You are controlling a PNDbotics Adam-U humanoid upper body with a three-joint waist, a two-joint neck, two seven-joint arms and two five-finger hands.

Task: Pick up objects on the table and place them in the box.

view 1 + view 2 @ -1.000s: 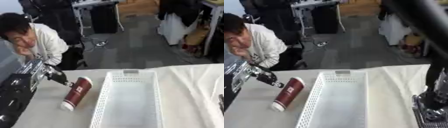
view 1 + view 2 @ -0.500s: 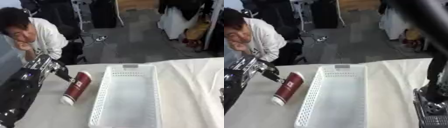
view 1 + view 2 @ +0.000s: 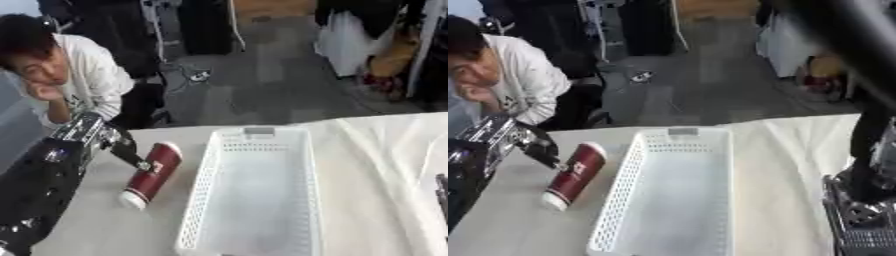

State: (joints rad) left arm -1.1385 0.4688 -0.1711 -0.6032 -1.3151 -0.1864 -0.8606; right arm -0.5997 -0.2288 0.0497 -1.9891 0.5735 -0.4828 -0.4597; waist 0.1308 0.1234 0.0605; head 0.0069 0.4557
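Red cup (image 3: 152, 173) lying left of white basket (image 3: 255, 195); left hand (image 3: 127, 150) touching, finger spread unclear. Risk: cup rolls away.

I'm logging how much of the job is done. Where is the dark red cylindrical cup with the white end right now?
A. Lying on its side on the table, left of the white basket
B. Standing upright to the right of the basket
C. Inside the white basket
A: the dark red cylindrical cup lies on its side on the table, left of the white perforated plastic basket, which holds nothing.

text: none legible | red cup (image 3: 152, 173): pale mark, unreadable
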